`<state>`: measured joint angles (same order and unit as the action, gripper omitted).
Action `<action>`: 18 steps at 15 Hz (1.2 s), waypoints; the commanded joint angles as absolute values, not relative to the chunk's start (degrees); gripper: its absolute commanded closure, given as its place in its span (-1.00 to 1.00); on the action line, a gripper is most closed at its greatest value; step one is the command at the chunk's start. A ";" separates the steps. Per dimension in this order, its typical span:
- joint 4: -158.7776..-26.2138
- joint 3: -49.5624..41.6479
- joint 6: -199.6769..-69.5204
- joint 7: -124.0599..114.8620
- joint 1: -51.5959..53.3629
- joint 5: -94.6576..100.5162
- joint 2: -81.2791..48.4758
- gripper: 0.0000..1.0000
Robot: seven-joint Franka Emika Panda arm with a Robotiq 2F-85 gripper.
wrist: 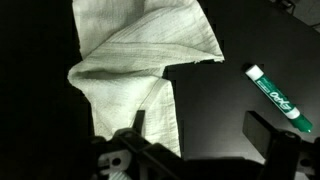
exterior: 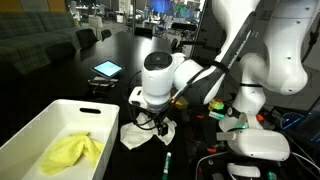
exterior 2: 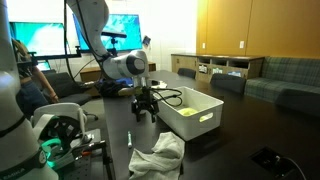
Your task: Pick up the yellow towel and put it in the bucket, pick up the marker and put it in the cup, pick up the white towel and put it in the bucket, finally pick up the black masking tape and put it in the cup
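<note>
Claw hangs open, pointing straight down over white towel.

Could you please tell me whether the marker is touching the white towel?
Apart. The wrist view shows a strip of bare dark table between the white towel and the marker.

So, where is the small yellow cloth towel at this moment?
The bright yellow cloth towel lies inside the large white rectangular plastic bucket, seen in both exterior views; the plain white cloth towel lies outside it.
</note>
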<state>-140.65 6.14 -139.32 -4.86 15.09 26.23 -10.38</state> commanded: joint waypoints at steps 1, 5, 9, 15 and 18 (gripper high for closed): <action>-141.88 6.41 -142.92 -0.04 13.90 32.41 -11.13 -1.00; -143.40 6.32 -147.37 2.27 13.56 38.06 -12.84 -1.00; -144.54 6.95 -150.81 1.38 14.24 41.35 -14.86 -1.00; -143.32 9.27 -155.48 4.11 14.82 40.12 -18.35 -1.00; -143.03 8.98 -155.02 3.09 16.18 41.40 -18.75 -1.00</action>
